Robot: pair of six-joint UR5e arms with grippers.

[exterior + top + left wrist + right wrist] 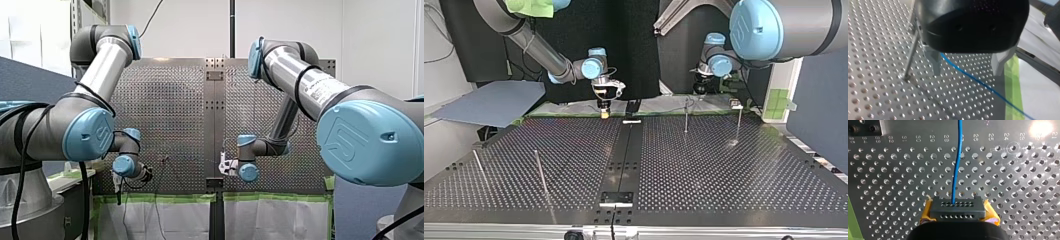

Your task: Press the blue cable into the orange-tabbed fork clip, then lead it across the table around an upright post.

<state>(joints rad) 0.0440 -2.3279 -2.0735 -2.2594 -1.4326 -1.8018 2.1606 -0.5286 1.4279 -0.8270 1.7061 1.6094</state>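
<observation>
Blue cable (956, 170), thin and bright, ran straight ahead from my right tool (957, 210), whose yellow-padded fingers were apart on either side of a dark grey holed block, low over the perforated desk (885, 182). It also passed slantwise, ungripped, between the spread metal fingers of my left tool (966, 72), just beside an upright post (911, 56).

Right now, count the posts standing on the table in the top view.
4, in the top view. Near side: left-edge post, inner left post. Far side: centre-right post, right-edge post. Others may be hidden behind the arms.
</observation>
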